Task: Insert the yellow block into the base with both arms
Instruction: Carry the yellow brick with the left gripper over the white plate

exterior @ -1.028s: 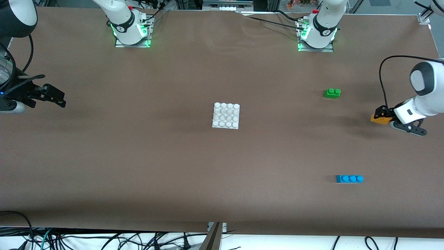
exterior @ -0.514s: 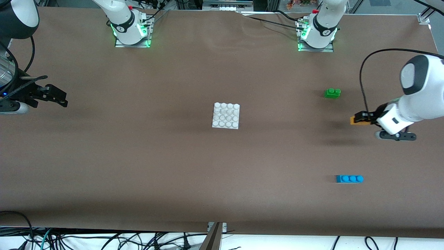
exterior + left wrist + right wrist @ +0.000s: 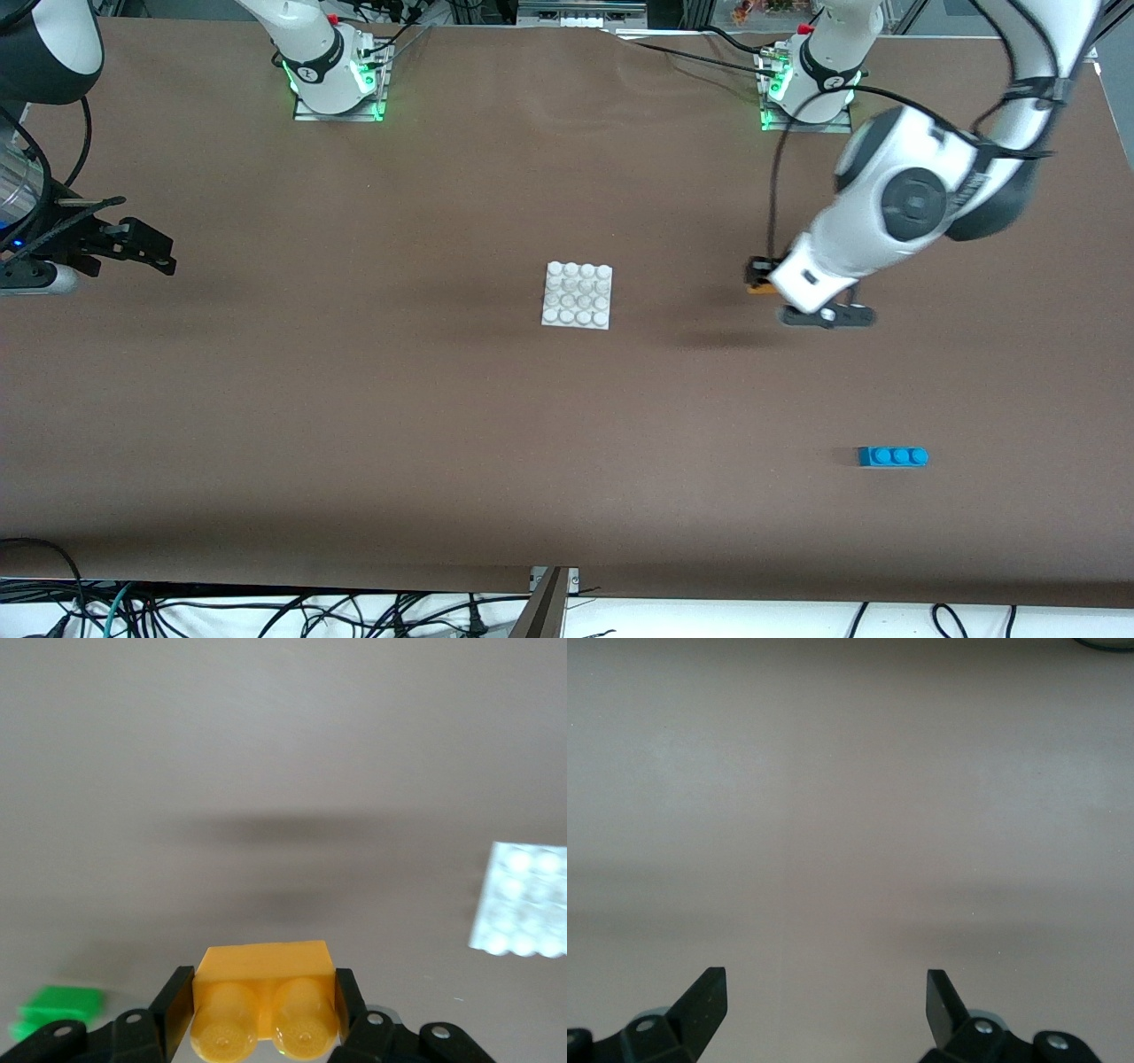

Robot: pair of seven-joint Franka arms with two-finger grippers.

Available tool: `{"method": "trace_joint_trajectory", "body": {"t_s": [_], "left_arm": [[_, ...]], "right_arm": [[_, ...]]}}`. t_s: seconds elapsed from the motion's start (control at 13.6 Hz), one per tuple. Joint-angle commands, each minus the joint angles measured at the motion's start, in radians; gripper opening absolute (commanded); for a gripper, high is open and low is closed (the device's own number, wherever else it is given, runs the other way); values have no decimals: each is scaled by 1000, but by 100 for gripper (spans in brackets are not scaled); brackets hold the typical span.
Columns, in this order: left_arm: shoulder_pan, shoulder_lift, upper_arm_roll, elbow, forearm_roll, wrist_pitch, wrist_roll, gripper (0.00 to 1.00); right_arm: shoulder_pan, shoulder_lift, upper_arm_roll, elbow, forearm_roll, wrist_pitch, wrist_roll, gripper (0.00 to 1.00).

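Note:
My left gripper [image 3: 756, 276] is shut on the yellow block [image 3: 758, 287] and holds it in the air over bare table between the white studded base [image 3: 578, 296] and the left arm's end. In the left wrist view the yellow block [image 3: 264, 999] sits between the black fingers [image 3: 174, 1003], studs toward the camera, with the base [image 3: 521, 901] farther off. My right gripper [image 3: 151, 252] is open and empty, waiting over the table at the right arm's end; the right wrist view shows its fingertips [image 3: 709, 990] spread over bare brown table.
A blue three-stud brick [image 3: 893, 456] lies nearer the front camera toward the left arm's end. A green brick [image 3: 60, 1005] shows in the left wrist view; the left arm hides it in the front view. Arm bases [image 3: 335, 78] stand along the back edge.
My left arm has swung from the table's left-arm end toward the base, carrying the yellow block, and now covers the green brick. The right gripper has barely shifted.

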Motion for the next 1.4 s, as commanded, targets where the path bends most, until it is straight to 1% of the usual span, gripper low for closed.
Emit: {"method": "trace_joint_trajectory", "body": {"t_s": [0.0,0.07,0.15,0.22,0.44,0.51,0.59,0.66,0.88,0.95,1.1,1.32], "left_arm": [[-131,90,16,84,6,-13,-149,33],[-187,124,25,116,6,-10,-196,33],[-255,159,56,162,6,-10,-237,33],[-339,191,108,211,6,-10,-268,33],[-597,282,305,367,-3,2,-349,33],[-663,306,350,401,0,22,-390,33],[-706,316,386,406,5,59,-405,34],[-732,319,400,406,6,105,-405,35],[-751,363,400,406,2,188,-411,36],[-775,369,403,405,6,223,-418,36],[-806,377,424,397,8,226,-428,36],[-814,383,424,385,11,226,-432,36]], "right_arm": [[-7,5,10,16,-14,-15,14,100],[-8,5,9,16,-14,-15,14,100],[-8,5,9,16,-14,-15,14,100],[-8,5,9,16,-14,-15,14,100],[-8,5,9,16,-12,-13,14,100],[-8,5,9,16,-12,-13,12,100],[-8,5,10,16,-12,-13,14,100],[-7,5,10,16,-12,-13,14,100],[-8,5,10,16,-12,-13,12,100],[-8,6,9,16,-12,-15,11,100],[-8,5,9,16,-12,-15,11,100],[-8,6,9,16,-12,-15,11,100]]}}
